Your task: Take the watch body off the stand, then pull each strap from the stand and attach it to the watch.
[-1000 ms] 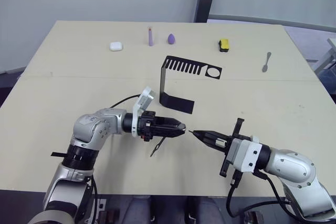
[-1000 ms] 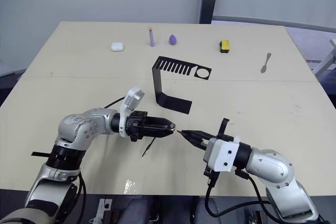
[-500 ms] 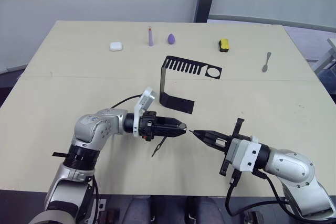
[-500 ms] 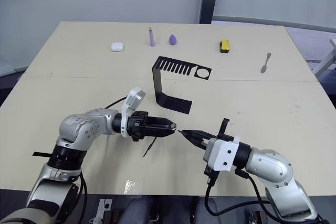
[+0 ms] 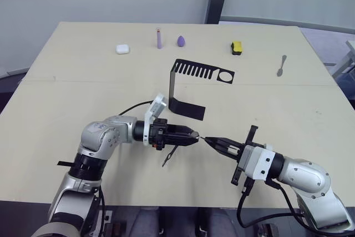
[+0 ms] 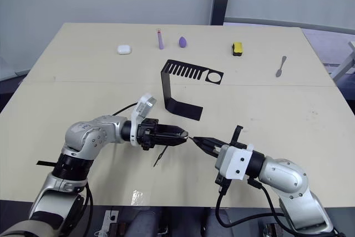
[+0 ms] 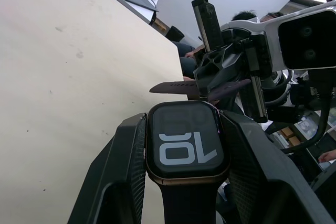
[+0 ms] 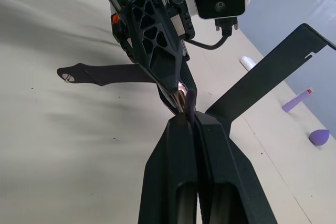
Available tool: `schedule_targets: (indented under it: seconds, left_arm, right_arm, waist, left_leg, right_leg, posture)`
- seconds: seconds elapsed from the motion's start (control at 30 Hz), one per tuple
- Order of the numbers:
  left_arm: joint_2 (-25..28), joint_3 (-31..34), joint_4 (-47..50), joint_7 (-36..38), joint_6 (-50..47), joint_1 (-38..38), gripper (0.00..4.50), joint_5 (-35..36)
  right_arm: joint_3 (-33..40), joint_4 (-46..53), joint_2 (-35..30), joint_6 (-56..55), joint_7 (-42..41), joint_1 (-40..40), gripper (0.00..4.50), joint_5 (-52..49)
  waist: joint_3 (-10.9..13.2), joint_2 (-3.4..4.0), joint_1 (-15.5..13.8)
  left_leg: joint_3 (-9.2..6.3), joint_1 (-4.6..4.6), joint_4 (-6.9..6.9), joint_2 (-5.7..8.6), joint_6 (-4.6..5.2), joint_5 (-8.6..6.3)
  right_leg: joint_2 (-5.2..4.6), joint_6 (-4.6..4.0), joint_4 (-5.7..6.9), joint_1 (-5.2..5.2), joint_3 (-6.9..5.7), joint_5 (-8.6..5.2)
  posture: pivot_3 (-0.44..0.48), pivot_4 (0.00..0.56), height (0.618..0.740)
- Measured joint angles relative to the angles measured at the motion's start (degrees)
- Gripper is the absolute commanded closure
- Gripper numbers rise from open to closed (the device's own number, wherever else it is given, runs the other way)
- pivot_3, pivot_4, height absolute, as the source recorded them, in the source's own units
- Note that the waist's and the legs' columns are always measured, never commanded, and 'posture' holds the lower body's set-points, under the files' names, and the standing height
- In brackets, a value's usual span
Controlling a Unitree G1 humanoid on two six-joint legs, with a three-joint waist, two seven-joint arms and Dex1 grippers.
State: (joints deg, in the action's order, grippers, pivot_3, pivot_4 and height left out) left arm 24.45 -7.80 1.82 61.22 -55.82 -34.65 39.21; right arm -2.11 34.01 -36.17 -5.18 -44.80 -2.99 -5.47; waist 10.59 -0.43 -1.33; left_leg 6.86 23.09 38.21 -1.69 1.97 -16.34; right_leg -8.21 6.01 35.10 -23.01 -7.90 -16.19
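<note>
The small rounded-square watch body (image 7: 185, 147) with its dark screen is clamped in the left gripper (image 5: 191, 136) jaws, one dark strap (image 5: 168, 155) already hanging off it. The second narrow dark strap (image 8: 190, 103) is pinched in the right gripper (image 5: 209, 142), tip at the case. The black bent sheet-metal stand (image 5: 191, 84) is emptied on the worktop (image 5: 83, 76), so probably just this last attachment is left.

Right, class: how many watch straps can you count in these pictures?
2. The hanging strap dangles from the watch body, gripped in the left pincer; the second strap is pinched in the right pincer, meeting the watch.
</note>
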Motion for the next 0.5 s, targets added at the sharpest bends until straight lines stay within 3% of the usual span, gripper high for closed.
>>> schedule_targets:
  seconds: [0.5]
  left_arm:
    - [-0.02, 0.0, 0.0, -1.1, -0.41, 0.0, 2.89, 0.0]
  right_arm:
    - [-0.03, -0.3, 0.85, 0.01, 0.13, -0.01, 4.5, 0.28]
  waist:
    - [0.0, 0.0, 0.01]
  left_leg:
    - [0.0, 0.0, 0.0, 0.0, 0.0, 0.0]
  right_leg:
    - [0.0, 0.0, 0.01, 0.0, 0.0, 0.0]
  posture:
    - [0.0, 0.15, 0.74]
